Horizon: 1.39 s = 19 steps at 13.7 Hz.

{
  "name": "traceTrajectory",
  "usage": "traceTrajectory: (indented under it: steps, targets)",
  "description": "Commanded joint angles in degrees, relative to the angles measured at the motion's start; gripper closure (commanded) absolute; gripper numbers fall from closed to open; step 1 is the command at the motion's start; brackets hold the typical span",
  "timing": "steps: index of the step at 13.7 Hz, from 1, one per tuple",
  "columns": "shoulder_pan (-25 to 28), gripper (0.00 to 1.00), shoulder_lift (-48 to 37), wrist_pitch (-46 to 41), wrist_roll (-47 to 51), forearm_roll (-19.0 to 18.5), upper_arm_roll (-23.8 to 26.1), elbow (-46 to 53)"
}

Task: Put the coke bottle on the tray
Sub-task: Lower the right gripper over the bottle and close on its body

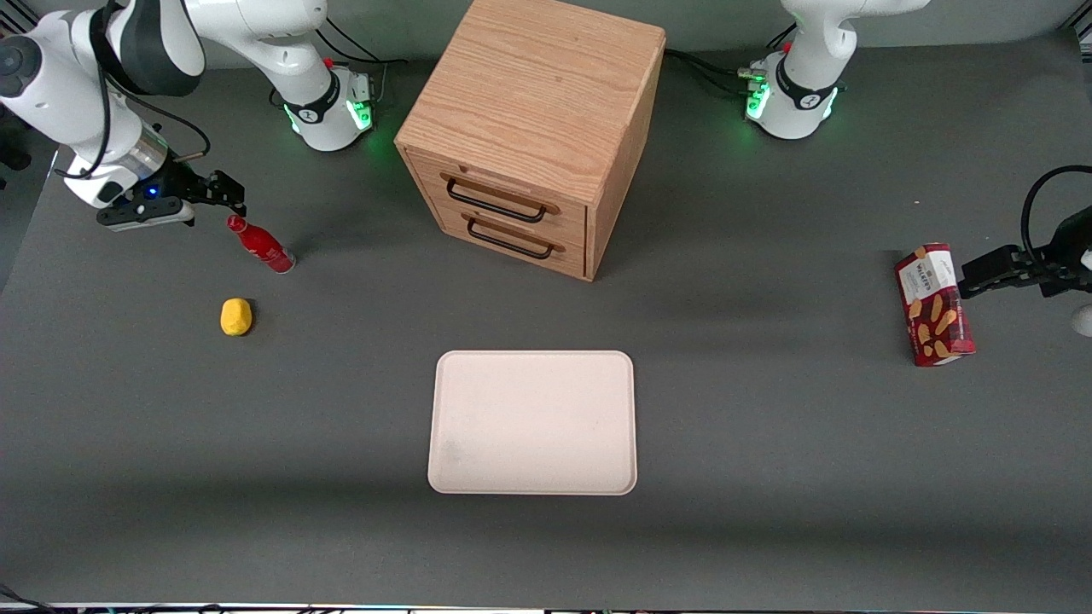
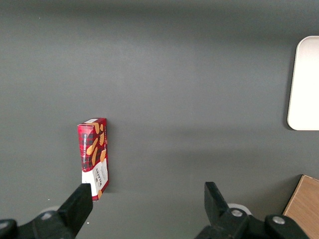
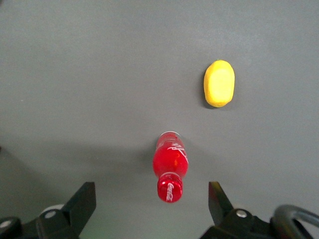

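Front view: the coke bottle stands upright on the dark grey bench, toward the working arm's end. The jaws of the right arm's gripper hang just above and beside the bottle's red cap, at about 10 o'clock from it, without touching it. A small yellow lump lies on the bench at about 7 o'clock from the bottle, nearer the camera and apart from it. The tray lies flat and bare in the middle of the bench, nearer the camera than the wooden drawer cabinet, whose two dark handles face the tray. From the bottle, the tray sits at roughly 4 o'clock, well apart. A red biscuit box stands toward the parked arm's end.

Left wrist view: the biscuit box stands on the bench, with a rounded corner of the tray and a corner of the cabinet at the frame's edges.

Right wrist view: the camera looks straight down on the bottle, cap and white lettering visible. The gripper has its jaws spread wide apart, above the bottle, holding nothing. The yellow lump lies at about 1 o'clock from the bottle.
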Motion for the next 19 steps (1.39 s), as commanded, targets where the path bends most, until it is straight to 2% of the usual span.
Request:
traceTrajectory:
  steps: [1, 6, 13, 15, 19]
  targets:
    - [0.54, 0.0, 1.69, 6.7, -1.14, -1.21, -1.99, -3.5]
    - [0.54, 0.0, 6.97, 15.32, -7.99, -1.48, -8.93, -5.27]
    - [0.81, 0.0, 6.8, 15.25, -6.33, -1.48, -8.76, -6.15]
    - [2.99, 0.0, 6.63, 14.64, -2.48, -1.48, -8.59, -6.15]
    - [3.44, 0.0, 6.62, 13.93, 0.08, -1.48, -8.5, -6.06]
